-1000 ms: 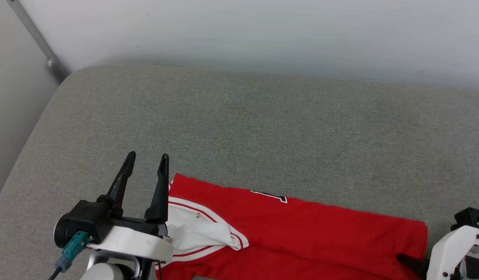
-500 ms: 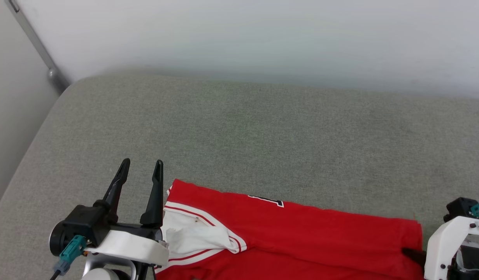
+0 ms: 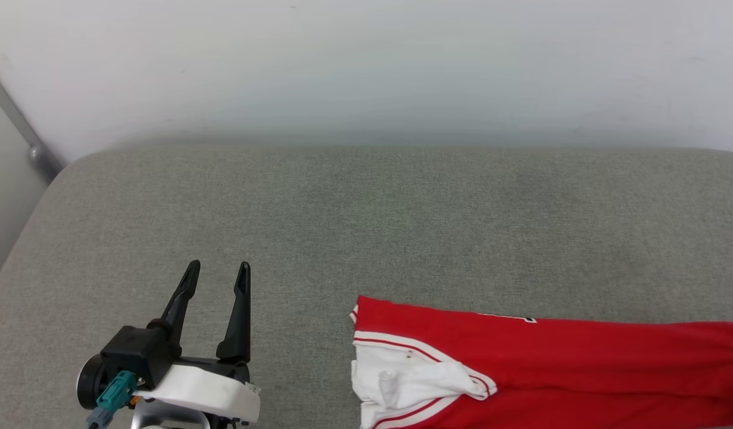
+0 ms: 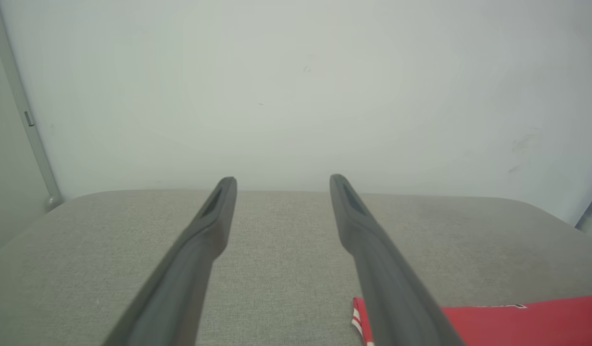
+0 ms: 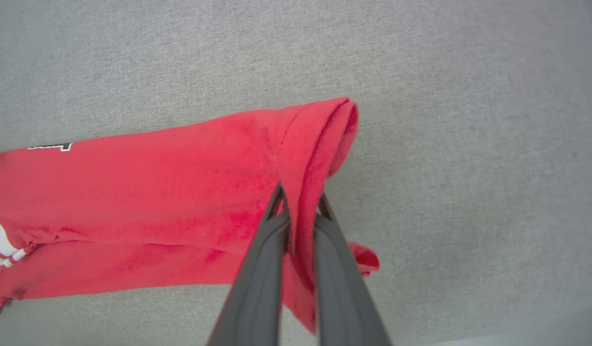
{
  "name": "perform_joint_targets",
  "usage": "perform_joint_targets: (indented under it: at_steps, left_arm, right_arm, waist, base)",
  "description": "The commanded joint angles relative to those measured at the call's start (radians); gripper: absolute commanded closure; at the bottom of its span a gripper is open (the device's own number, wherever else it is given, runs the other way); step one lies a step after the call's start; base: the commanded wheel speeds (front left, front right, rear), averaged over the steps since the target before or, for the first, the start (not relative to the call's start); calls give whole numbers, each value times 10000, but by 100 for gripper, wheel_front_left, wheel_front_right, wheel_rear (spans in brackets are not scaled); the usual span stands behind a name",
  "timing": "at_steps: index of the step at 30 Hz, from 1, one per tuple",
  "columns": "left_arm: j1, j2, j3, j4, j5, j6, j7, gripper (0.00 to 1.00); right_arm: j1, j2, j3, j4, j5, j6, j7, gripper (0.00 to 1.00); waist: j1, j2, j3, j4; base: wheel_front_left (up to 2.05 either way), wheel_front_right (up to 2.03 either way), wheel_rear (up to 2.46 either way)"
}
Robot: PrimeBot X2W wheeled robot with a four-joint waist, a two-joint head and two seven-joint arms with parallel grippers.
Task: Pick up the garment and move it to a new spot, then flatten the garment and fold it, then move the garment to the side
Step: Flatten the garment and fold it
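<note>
As right pincer (image 5: 300,195) pinches, garment (image 5: 156,192) hem between

**Grey cushion, one red garment along its near edge**

The grey woven cushion (image 3: 366,226) has rounded far corners, and its far edge meets a white wall (image 3: 366,71). Most of its fabric lies bare. The garment (image 3: 551,363) lies folded in a long red band along the near edge, from about the middle out toward the right edge. Its white sleeve (image 3: 414,381), trimmed in red and white stripes, is the end nearest the middle. The opposite end is bunched into a raised fold.
</note>
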State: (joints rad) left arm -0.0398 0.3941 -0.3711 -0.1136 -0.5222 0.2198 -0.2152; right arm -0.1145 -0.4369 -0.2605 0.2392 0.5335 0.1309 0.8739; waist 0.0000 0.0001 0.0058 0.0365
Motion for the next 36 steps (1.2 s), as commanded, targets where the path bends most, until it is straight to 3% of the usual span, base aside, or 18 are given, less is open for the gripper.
perform_joint_targets:
  at_steps: [1, 5, 13, 16, 23, 35, 36]
  left_arm:
    - [85, 12, -2, -5, 1, -25, -18, 0]
    - [30, -26, -42, 43, -38, -19, -5, 0]
    - [-122, -66, -142, 148, -74, -79, 9, 0]
    - [-181, -51, -188, 212, -91, -128, 53, 0]
    - [-276, -44, -301, 304, -106, -163, 141, 0]
    - [-543, -157, -561, 515, -34, -284, 101, 0]
    - [-540, -168, -554, 533, -41, -273, 95, 0]
  right_arm:
    - [-79, -71, -126, -58, -84, -4, 63, 100]
    - [-287, 283, -731, -426, -120, -4, 406, 100]
    - [-423, 2060, -449, -998, 1380, -2, 1438, 100]
    - [-259, 2728, 29, -1365, 1940, -2, 1660, 100]
    - [-147, 3597, 1614, -1457, 2977, -2, 1391, 100]
    - [-1145, 3873, 4722, 291, 4584, -2, -790, 100]
    - [-1200, 3873, 4932, 421, 4652, -2, -926, 96]
  waist:
    - [0, -1, 13, -55]
    - [0, -1, 70, -240]
    - [0, -1, 39, -254]
    - [0, -1, 18, -156]
    - [0, -1, 7, 140]
    - [0, -1, 248, 833]
    - [0, -1, 265, 862]
  base:
    - [0, 0, 0]
    - [0, 0, 0]
    - [0, 0, 0]
    - [0, 0, 0]
    - [0, 0, 0]
    - [0, 0, 0]
    - [0, 0, 0]
